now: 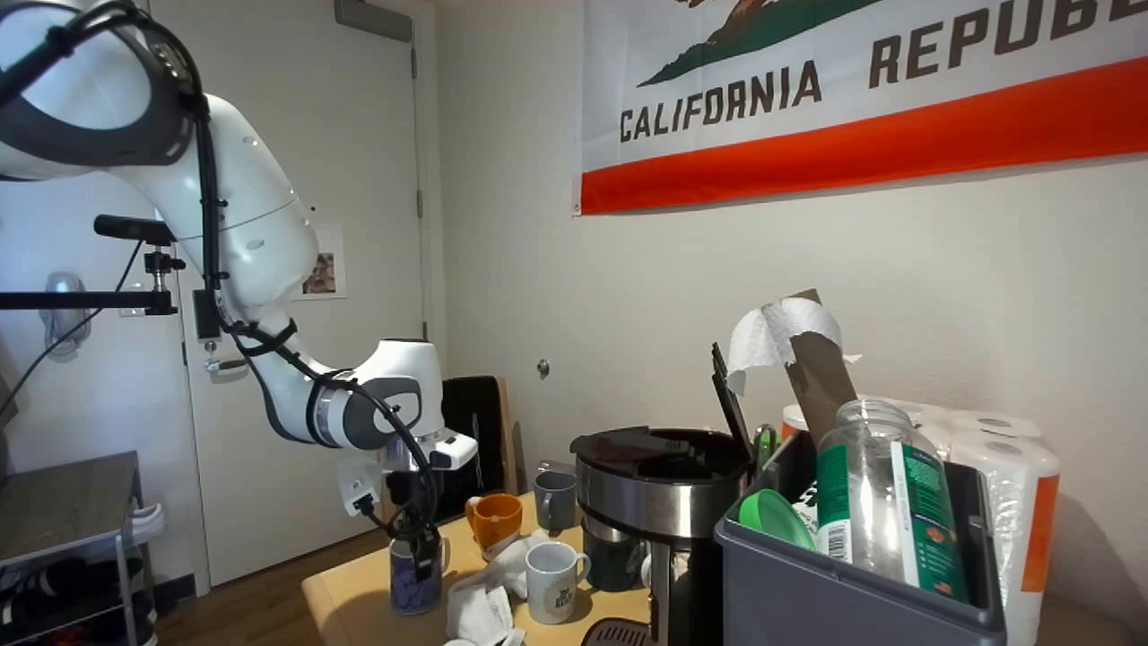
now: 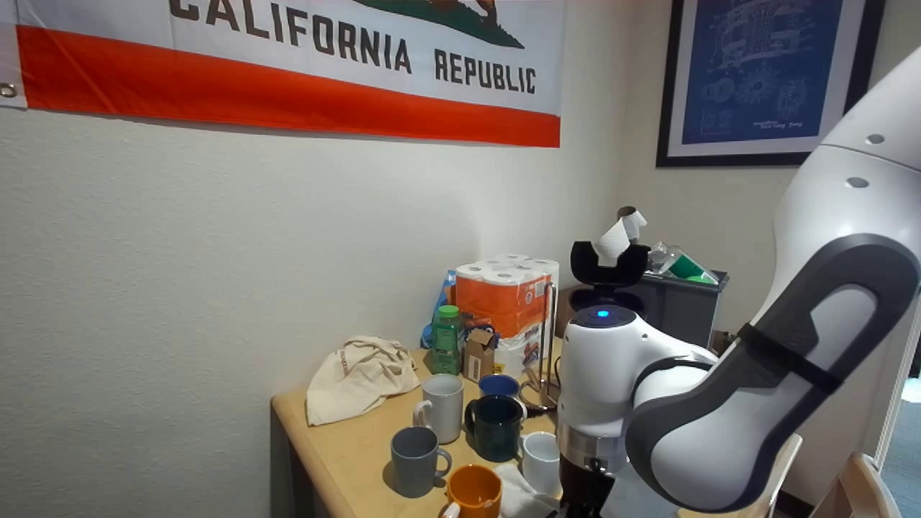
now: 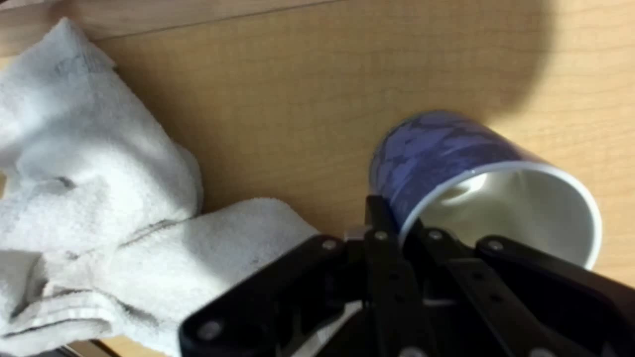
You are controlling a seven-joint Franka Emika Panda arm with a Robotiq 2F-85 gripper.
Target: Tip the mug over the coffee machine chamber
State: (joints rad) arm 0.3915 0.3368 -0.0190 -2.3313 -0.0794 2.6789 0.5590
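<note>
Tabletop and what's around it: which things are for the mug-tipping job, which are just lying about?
For the job:
- blue-patterned mug
- gripper, closed on that mug's wall
- coffee machine chamber

Just lying about:
- orange mug
- grey mug
- white mug
- white cloth
- green-capped bottle
- canvas bag

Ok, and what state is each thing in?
Patterned mug: upright, contents unclear
Gripper: closed on that mug's rim
Coffee machine: top open
Orange mug: upright
Gray mug: upright
White mug: upright
Dark mug: upright
Cloth: crumpled
Bag: crumpled
Jar: uncapped
Green bottle: capped
Bin: open
Door: looks closed
Arm light: lit
</note>
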